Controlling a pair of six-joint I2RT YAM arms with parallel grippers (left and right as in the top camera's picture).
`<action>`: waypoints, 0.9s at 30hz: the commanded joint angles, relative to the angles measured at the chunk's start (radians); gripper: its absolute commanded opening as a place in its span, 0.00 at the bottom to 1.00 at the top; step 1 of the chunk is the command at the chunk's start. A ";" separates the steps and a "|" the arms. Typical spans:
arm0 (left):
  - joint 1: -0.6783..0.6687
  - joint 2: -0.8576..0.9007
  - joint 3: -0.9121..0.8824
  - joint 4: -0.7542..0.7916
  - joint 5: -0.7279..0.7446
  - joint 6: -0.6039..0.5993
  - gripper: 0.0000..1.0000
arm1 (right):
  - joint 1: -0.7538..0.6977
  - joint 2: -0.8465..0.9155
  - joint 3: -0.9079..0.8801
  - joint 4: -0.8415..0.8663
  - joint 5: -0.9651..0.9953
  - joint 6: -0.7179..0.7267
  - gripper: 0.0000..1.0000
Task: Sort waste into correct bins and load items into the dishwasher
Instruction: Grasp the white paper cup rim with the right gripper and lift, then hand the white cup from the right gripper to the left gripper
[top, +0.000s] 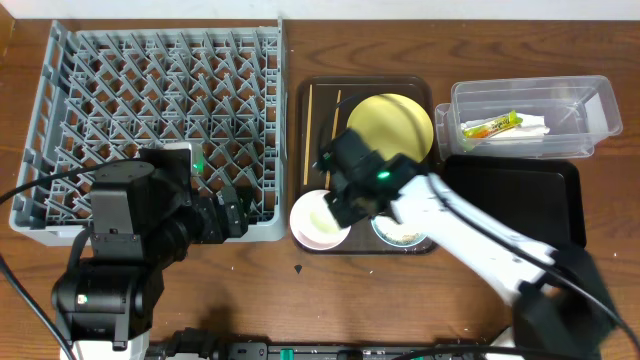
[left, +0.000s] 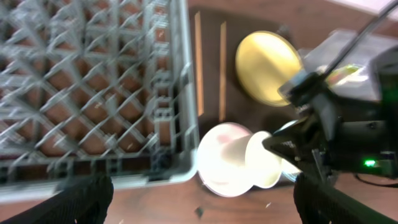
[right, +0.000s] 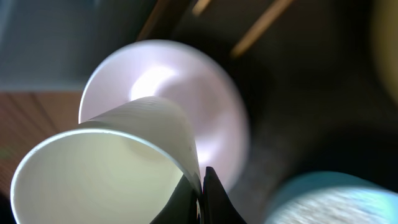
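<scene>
The right gripper (right: 201, 196) is closed on the small white cup (left: 260, 163), whose rim wall is pinched between its two fingers. The cup is held tilted on its side over the white bowl (right: 180, 81) at the front left corner of the dark brown serving tray (top: 325, 150); whether the two touch cannot be told. The light blue bowl (right: 336, 199) is seen just beside them, and the yellow plate (top: 390, 125) and two chopsticks (top: 310, 135) are set further back on that tray. The left gripper (top: 232, 212) is held spread wide at the front edge of the grey dish rack (top: 150, 110). A green-and-yellow sachet (top: 490, 126) and a white napkin (top: 528, 130) are contained in the clear tub (top: 600, 105).
</scene>
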 joint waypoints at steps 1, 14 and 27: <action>0.003 0.002 0.016 0.056 0.153 -0.072 0.93 | -0.120 -0.195 0.054 0.007 -0.091 -0.074 0.01; 0.003 0.079 0.016 0.251 0.723 -0.176 0.94 | -0.346 -0.361 0.055 0.267 -0.960 -0.208 0.01; 0.003 0.089 0.016 0.341 0.974 -0.176 0.93 | -0.287 -0.346 0.055 0.404 -1.099 -0.196 0.01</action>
